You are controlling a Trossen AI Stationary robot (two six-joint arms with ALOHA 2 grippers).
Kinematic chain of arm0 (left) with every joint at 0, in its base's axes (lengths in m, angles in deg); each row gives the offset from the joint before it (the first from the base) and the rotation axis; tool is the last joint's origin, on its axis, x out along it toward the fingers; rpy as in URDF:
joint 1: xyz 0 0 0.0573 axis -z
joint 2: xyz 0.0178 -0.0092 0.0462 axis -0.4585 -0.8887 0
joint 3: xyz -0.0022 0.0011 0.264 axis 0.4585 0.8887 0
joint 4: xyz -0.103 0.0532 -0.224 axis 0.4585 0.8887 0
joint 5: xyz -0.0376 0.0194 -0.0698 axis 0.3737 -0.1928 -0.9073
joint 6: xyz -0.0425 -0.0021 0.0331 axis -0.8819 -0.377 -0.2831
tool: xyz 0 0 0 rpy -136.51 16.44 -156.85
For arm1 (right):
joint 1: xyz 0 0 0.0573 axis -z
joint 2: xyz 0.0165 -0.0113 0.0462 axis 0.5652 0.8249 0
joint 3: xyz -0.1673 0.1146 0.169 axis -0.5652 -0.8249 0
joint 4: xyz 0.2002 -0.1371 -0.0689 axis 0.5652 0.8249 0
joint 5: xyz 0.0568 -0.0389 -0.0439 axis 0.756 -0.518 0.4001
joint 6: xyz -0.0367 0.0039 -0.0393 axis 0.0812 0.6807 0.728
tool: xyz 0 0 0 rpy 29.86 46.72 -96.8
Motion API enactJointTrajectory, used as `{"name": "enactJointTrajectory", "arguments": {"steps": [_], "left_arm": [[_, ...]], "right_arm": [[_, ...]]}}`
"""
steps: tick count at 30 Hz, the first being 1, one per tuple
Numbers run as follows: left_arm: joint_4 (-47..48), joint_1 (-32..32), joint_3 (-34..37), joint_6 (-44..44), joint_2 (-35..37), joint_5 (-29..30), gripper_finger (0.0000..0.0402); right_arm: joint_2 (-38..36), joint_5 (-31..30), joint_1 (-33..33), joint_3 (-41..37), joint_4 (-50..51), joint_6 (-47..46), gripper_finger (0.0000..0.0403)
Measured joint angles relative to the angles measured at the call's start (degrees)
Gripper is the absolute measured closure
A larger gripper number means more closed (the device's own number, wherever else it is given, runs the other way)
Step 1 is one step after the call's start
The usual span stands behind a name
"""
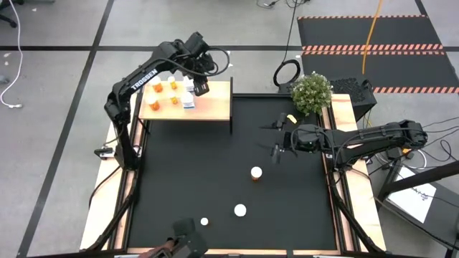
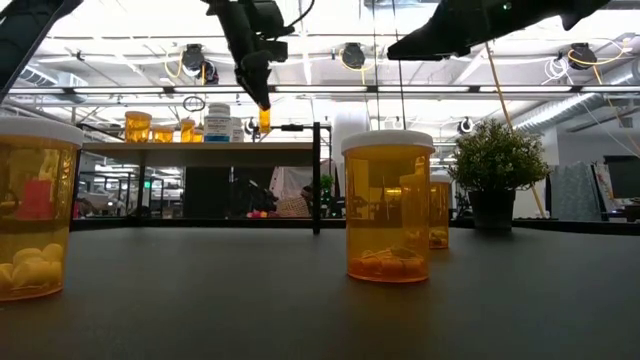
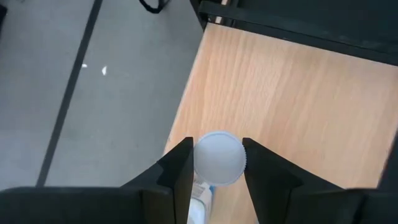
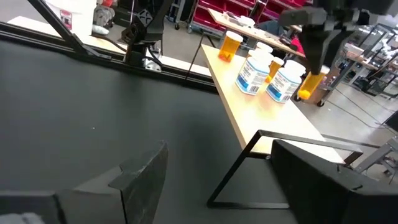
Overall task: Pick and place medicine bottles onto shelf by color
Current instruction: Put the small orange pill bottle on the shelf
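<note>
My left gripper [image 2: 262, 102] hangs over the right part of the light-wood shelf [image 1: 215, 107], shut on a small orange medicine bottle [image 2: 264, 120] with a white cap. The bottle is a little above the board. On the shelf stand several orange bottles [image 1: 163, 94] and two white bottles with bluish labels [image 4: 267, 78]. Three orange bottles [image 1: 256, 173] [image 1: 239, 210] [image 1: 204, 222] stand upright on the black mat. My right gripper [image 1: 277, 141] waits open above the mat's right side, holding nothing. My left gripper pinches the bottle's white cap [image 3: 219, 155] between its two fingers [image 3: 180, 168], one on each side of the round cap. The fingers come from above, slanting down. The bottle hangs upright below them, its base [image 2: 264, 130] clear of the shelf.
A potted plant [image 1: 312, 92] stands at the mat's far right corner. The shelf's thin black legs [image 2: 317, 180] rise from the mat's far left. The mat's middle [image 1: 201, 165] is bare between the shelf and the near bottles.
</note>
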Motion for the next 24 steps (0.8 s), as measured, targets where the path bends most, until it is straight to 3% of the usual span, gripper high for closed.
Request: {"name": "enactJointTrajectory", "arguments": {"steps": [24], "left_arm": [[-1.3,-2.2,0.3,1.4,-4.3,-0.4,0.0273]], "right_arm": [[0.0,0.2,1.1,0.0,-3.2,2.8,0.0122]]}}
